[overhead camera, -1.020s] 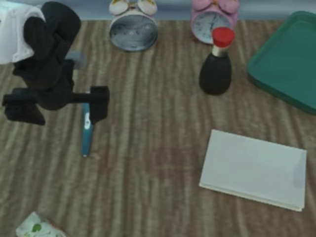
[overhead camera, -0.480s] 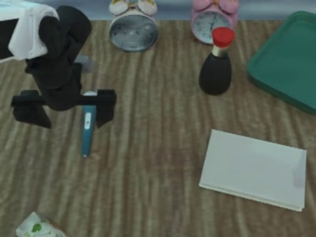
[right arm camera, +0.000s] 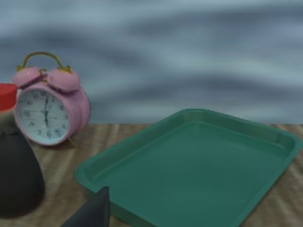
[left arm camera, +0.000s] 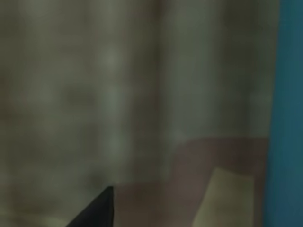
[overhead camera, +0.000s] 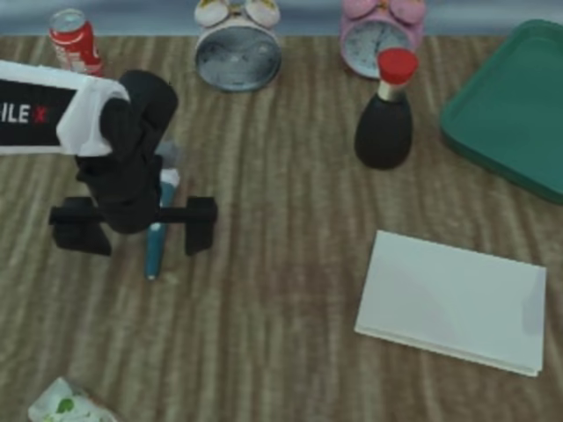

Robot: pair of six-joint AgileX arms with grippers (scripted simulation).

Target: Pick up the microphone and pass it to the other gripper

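Note:
The microphone (overhead camera: 155,251) lies on the wooden table at the left, teal handle toward the front and white head toward the back. My left gripper (overhead camera: 139,227), on the arm with the white lettered segment, hangs right over it, open wide, one finger on each side and neither touching. The arm hides the microphone's middle. In the left wrist view the teal handle (left arm camera: 286,118) runs along one edge and a single black fingertip (left arm camera: 102,208) shows. My right gripper is out of the top view; its wrist view shows one fingertip (right arm camera: 97,208) with nothing by it.
At the back stand a red can (overhead camera: 75,40), a silver alarm clock (overhead camera: 237,53), a pink alarm clock (overhead camera: 378,40) and a black red-capped bottle (overhead camera: 384,123). A green tray (overhead camera: 519,105) sits at the right, a white pad (overhead camera: 453,299) front right, a packet (overhead camera: 66,406) front left.
My left arm has swung toward the front and right, bringing its open fingers to either side of the microphone. The red can has come into sight behind it. The microphone has not moved.

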